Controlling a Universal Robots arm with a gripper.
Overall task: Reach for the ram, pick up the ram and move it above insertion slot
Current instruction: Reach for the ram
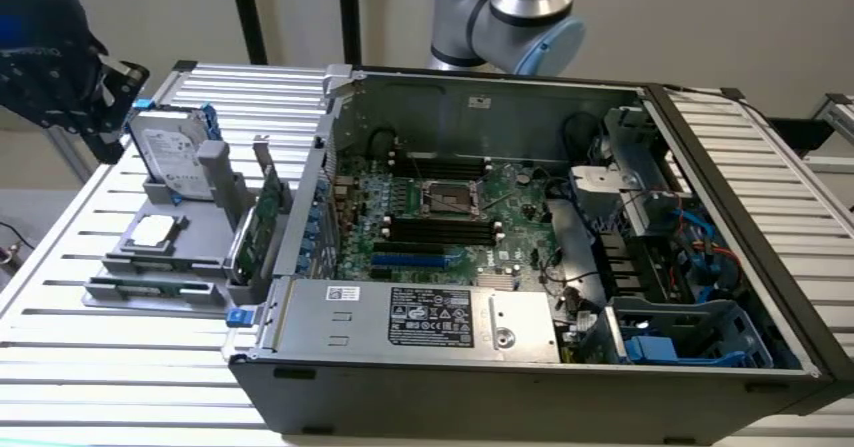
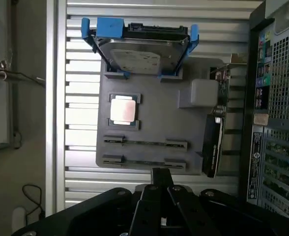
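Two rams lie on edge in the holders of a grey fixture (image 2: 154, 123), one ram (image 2: 144, 143) beside the other (image 2: 143, 162). In the exterior view a green ram (image 1: 150, 286) shows at the fixture's near end. My gripper (image 2: 161, 173) hangs high above the fixture, on the side where the rams are, with its dark fingers pressed together and nothing between them. A dark assembly (image 1: 54, 72) at the exterior view's upper left looks like my wrist and gripper. The motherboard's black memory slots (image 1: 441, 229) lie inside the open computer case (image 1: 534, 387).
The fixture also holds a silver hard drive (image 2: 139, 56) in a blue bracket, a processor (image 2: 123, 109), and a wider green expansion card (image 1: 267, 217) standing on edge next to the case wall. The slatted metal table (image 1: 120, 367) ends at the exterior view's left.
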